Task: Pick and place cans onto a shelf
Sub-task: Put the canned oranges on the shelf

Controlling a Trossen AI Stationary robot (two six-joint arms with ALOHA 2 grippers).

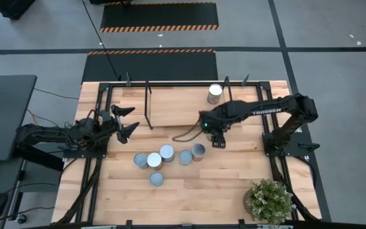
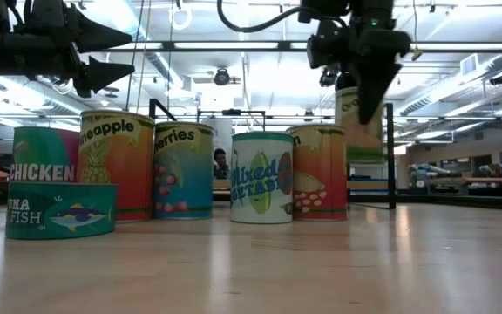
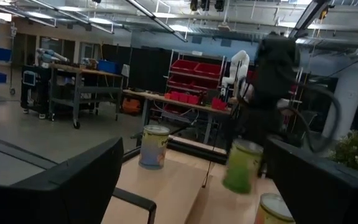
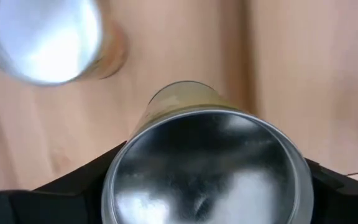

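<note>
Right claw (image 1: 218,141) clenched on can (image 4: 207,168), lifted off table (image 1: 234,197); left claw (image 1: 127,121) spread wide, empty.

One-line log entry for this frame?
right gripper: shut on can, lifted near shelf | left gripper: open, waiting | one can on shelf | six cans on table

Six cans (image 1: 166,159) cluster mid-table; one can (image 1: 215,93) stands on the shelf (image 1: 176,108).
</note>
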